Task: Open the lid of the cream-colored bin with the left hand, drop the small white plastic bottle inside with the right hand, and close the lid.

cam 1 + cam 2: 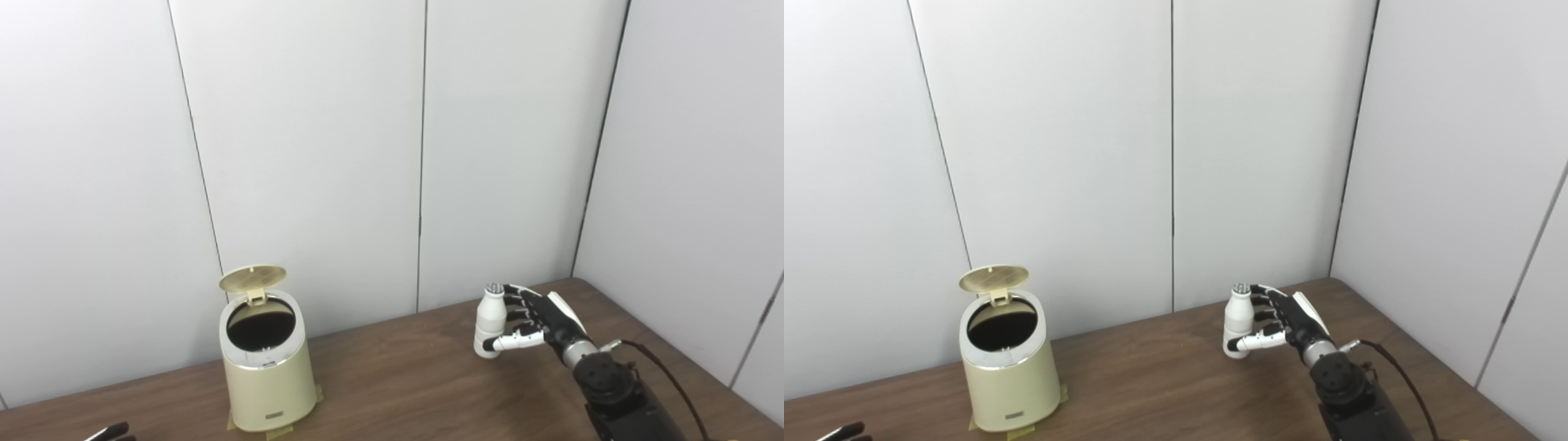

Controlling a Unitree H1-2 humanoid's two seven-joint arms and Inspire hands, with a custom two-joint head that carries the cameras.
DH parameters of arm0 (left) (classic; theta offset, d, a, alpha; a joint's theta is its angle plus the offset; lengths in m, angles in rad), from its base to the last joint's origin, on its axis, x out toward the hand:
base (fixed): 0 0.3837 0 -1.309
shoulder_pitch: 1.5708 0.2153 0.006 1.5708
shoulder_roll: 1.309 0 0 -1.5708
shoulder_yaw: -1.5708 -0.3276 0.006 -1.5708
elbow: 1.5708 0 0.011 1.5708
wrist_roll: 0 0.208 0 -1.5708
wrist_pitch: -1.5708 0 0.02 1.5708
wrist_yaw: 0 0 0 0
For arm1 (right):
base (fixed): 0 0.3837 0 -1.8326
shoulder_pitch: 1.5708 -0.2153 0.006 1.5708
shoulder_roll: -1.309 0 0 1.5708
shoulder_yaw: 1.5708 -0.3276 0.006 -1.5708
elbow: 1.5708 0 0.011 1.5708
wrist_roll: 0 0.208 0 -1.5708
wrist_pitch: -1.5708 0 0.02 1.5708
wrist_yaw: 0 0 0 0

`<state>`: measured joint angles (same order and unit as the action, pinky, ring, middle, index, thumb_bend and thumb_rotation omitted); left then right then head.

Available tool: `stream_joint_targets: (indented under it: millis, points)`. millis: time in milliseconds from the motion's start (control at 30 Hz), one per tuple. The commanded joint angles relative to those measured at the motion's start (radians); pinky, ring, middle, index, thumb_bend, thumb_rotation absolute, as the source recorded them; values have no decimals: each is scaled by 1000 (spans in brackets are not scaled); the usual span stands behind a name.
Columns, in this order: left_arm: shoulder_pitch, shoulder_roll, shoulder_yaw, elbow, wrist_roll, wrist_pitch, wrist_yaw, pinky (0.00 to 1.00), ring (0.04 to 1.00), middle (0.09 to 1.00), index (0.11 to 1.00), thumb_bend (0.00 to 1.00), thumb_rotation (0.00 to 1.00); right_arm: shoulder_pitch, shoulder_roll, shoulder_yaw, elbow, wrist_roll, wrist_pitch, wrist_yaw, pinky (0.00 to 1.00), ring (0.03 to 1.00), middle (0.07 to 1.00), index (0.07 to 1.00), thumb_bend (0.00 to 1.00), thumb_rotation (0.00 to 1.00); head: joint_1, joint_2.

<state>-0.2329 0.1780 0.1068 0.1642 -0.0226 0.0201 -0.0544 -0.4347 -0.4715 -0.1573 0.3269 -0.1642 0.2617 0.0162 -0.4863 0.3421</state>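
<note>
One bin (269,367) stands on the table (416,386) at about 7 o'clock in the view, cream-colored, with its one lid (252,277) tipped up and back on its hinge, leaving the dark mouth uncovered. Tape shows under the bin's base at its corners.

One bottle (490,318), small and white with a ribbed cap, sits upright at about 4 o'clock, well apart from the bin. The right hand (533,321) is closing around it from the right side: its fingers (514,303) curl behind the neck and body, and its thumb (511,342) reaches across the lower front. Whether the bottle's base touches the table or is just off it, I cannot tell.

Only dark fingertips of the left hand (113,432) show at the bottom edge, near 7 o'clock, apart from the bin; whether that hand is spread or curled cannot be told.
</note>
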Motion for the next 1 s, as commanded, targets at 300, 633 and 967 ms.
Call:
stream_joint_targets:
  millis: [300,633,967]
  points:
    - [-35,16,-1,-25,-6,-22,-8,537,665,743,773,621,153,-87,10,-11,27,6,-93,-95,643,714,790,797,775,0,-2,3]
    - [-30,15,-3,-58,0,6,-9,565,686,766,797,594,146,-101,12,11,82,-86,-193,-238,471,494,531,559,578,0,1,10]
    - [-31,14,-3,-72,-1,14,-13,620,725,792,824,530,93,-103,-8,33,114,-148,-233,-295,373,405,500,497,518,0,3,17]
